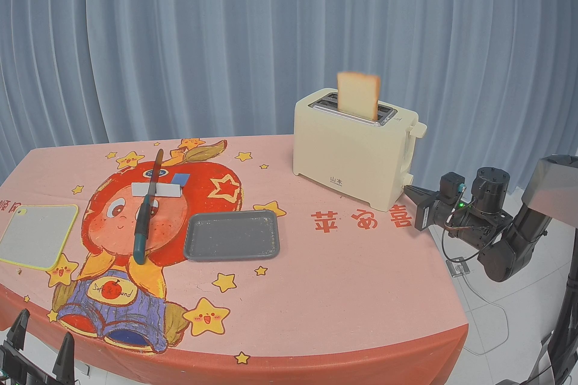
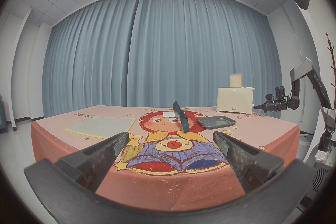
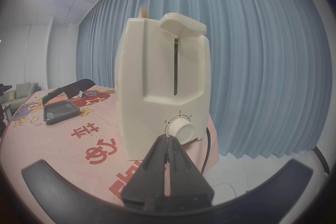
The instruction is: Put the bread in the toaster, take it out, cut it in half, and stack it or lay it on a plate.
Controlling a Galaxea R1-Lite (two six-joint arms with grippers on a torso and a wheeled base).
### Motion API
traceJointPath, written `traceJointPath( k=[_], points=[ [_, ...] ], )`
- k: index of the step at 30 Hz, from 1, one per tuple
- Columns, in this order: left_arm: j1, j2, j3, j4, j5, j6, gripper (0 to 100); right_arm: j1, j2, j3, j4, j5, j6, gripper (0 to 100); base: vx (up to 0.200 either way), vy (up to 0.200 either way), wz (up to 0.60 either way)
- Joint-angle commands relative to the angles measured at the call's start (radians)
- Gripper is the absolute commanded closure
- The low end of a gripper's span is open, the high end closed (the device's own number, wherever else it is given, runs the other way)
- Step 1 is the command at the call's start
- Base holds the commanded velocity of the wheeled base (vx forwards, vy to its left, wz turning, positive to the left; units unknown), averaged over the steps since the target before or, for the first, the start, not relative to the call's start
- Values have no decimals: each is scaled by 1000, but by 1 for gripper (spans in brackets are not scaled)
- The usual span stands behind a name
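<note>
Poking from the toaster (image 1: 352, 154), the bread (image 1: 358, 96) looks light and crumbly, best pinched gently near its top; right gripper (image 3: 167, 140) clenched empty, left gripper (image 2: 170, 136) spread wide.

A: What fills the upper frame?
B: A blue-grey pleated curtain (image 1: 180, 13), edge to edge.
A: And below it?
B: A table (image 1: 337, 296) under a pink cloth. A cartoon figure (image 1: 205, 187) with an apple for a head sits at left, red characters (image 1: 363, 219) lie right of centre, and yellow stars (image 1: 206, 317) are scattered about.
</note>
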Motion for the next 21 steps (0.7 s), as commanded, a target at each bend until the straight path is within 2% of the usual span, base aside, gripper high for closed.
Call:
traceJointPath(
  k=[1,21],
  points=[
    [0,-15,18,0,0,-1,0,1,1,1,0,0,-2,100,0,0,0],
    [0,-15,18,0,0,1,0,3,-14,6,-12,0,-2,100,0,0,0]
  ],
)
